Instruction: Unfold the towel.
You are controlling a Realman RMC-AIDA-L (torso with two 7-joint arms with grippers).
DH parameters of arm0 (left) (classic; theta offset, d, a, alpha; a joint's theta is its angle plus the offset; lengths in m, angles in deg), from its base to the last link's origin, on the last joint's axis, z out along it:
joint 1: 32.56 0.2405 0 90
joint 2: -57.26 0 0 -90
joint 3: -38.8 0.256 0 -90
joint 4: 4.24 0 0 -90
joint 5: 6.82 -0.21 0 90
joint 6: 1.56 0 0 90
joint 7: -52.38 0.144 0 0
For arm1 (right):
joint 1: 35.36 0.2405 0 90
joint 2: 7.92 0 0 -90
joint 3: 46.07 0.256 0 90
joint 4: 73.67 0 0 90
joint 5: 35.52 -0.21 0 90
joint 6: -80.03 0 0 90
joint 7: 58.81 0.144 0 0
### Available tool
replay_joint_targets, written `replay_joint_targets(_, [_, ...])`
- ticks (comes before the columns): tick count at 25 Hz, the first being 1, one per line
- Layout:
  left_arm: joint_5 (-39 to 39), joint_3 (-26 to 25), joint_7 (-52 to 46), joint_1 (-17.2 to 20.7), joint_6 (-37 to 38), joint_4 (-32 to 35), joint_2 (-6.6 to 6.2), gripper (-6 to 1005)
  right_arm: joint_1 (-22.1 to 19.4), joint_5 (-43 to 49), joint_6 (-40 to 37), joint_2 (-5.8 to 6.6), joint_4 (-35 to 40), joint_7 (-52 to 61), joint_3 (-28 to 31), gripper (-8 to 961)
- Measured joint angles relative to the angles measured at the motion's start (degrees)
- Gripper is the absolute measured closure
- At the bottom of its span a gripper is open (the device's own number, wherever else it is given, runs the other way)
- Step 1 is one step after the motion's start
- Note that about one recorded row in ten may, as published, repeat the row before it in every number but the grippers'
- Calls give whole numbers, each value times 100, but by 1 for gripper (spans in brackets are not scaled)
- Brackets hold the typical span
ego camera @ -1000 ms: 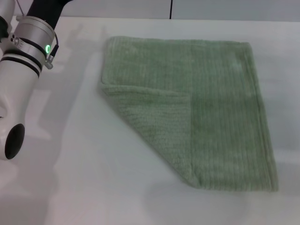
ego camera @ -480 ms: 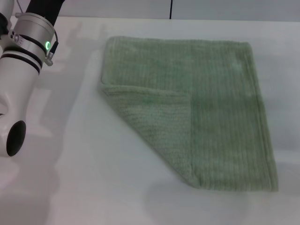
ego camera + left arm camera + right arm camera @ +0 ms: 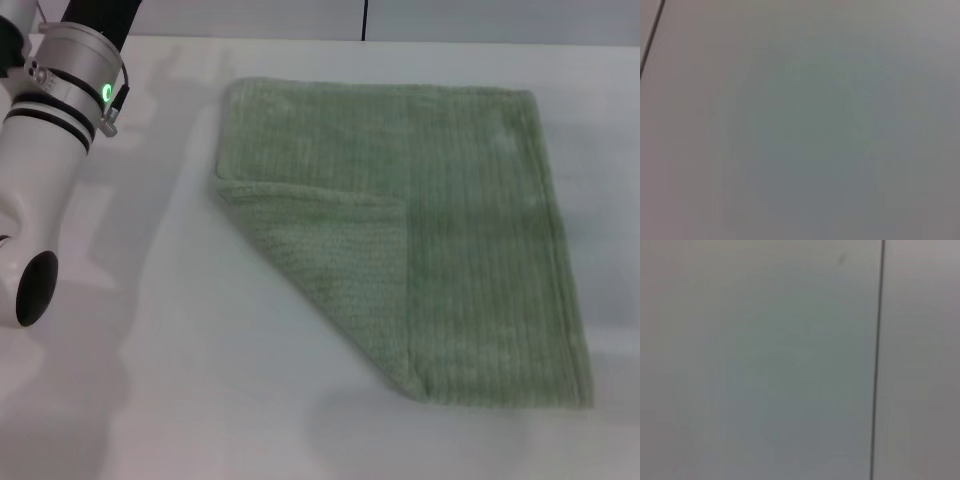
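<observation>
Lying flat, towel [image 3: 430, 230], one corner folded over, grippers unseen

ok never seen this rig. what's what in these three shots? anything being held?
It is a two-armed robot filmed by three cameras. The wide shot comes from its head, looking down at a white table. On it lies a pale green towel with its near-left corner folded over onto the rest. The white tube at the left is the robot's left arm, beside the towel and not touching it. The other two shots come from wrist cameras and show only blank surface with a dark seam. No gripper is visible, so nothing is seen held.
</observation>
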Motion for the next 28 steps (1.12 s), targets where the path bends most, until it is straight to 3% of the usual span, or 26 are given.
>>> replay_joint_targets(9, [1,-22,5,-19,-68,63,0,242,-91,11,-415,-31,450,0,-259,313])
replay_joint_targets(12, [2,-32,7,-19,-68,64,1,242,-115,12,-754,-28,756,0,-325,501])
replay_joint_targets(18, [1,-40,8,-13,-65,64,1,242,-269,395,-2782,65,1964,-8,-219,758])
replay_joint_targets(20, [1,-40,8,-10,-57,64,1,241,-387,530,-3910,64,2681,-162,-23,839])
replay_joint_targets(21, [0,-40,8,-6,-54,64,1,241,-387,530,-3910,64,2681,-162,-23,879])
replay_joint_targets(22, [0,-40,8,-6,-54,64,1,241,-432,546,-4388,51,2983,-252,104,920])
replay_joint_targets(28, [1,-40,8,18,-27,64,-3,241,-530,554,-6797,11,4215,-378,771,917])
